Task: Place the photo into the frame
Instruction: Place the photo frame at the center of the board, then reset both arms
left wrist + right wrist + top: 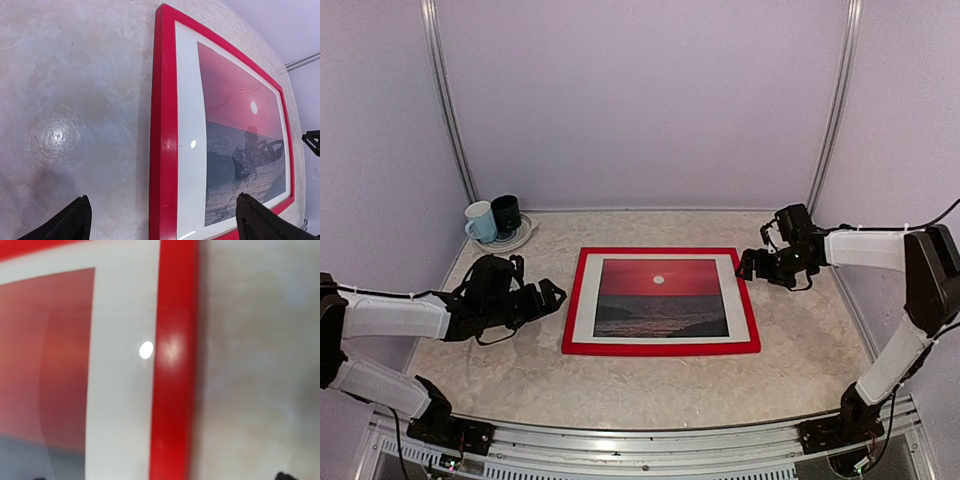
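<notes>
The red frame (661, 347) lies flat, face up, in the middle of the table, with the sunset photo (661, 296) showing inside it behind glass. My left gripper (552, 295) is open and empty, just left of the frame's left edge. In the left wrist view its fingertips (75, 220) straddle the frame's red left rail (164, 150), above it. My right gripper (748, 265) hovers at the frame's right edge near the far corner. The right wrist view shows the red right rail (172, 390) and the photo's white margin (122, 390) close and blurred, with only tiny finger tips at the bottom corners, wide apart.
A light blue mug (480, 222) and a dark mug (506, 215) stand on a small plate at the back left corner. Metal rails run up the back wall corners.
</notes>
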`<action>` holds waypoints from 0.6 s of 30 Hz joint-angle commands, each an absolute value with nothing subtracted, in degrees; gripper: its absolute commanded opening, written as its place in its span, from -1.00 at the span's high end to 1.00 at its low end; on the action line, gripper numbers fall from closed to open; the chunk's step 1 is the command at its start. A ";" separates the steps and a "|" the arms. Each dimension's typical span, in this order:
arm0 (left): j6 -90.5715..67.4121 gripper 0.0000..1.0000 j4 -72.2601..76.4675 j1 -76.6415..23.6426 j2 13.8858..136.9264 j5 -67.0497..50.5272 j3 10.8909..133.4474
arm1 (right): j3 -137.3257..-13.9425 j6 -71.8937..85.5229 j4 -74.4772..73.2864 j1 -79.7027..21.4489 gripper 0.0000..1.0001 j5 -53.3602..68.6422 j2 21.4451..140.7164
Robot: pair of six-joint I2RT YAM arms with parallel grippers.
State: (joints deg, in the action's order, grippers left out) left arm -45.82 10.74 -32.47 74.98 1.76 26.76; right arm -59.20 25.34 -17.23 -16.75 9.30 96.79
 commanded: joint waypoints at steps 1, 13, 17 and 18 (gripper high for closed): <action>-38.78 -0.98 2.33 -32.19 69.40 4.42 30.88 | -52.13 23.52 -17.57 -17.25 -0.98 2.99 85.02; -29.17 -0.98 -14.42 -29.02 51.80 8.49 38.76 | -33.77 10.95 -12.70 -17.23 -0.98 7.03 42.99; -23.73 -0.97 -9.79 -29.40 46.51 10.64 34.49 | -29.92 9.12 -13.21 -17.23 -0.98 2.79 29.94; -22.18 -0.98 -7.63 -29.52 44.74 11.54 32.32 | -29.36 9.17 -13.22 -17.27 -0.98 1.52 27.36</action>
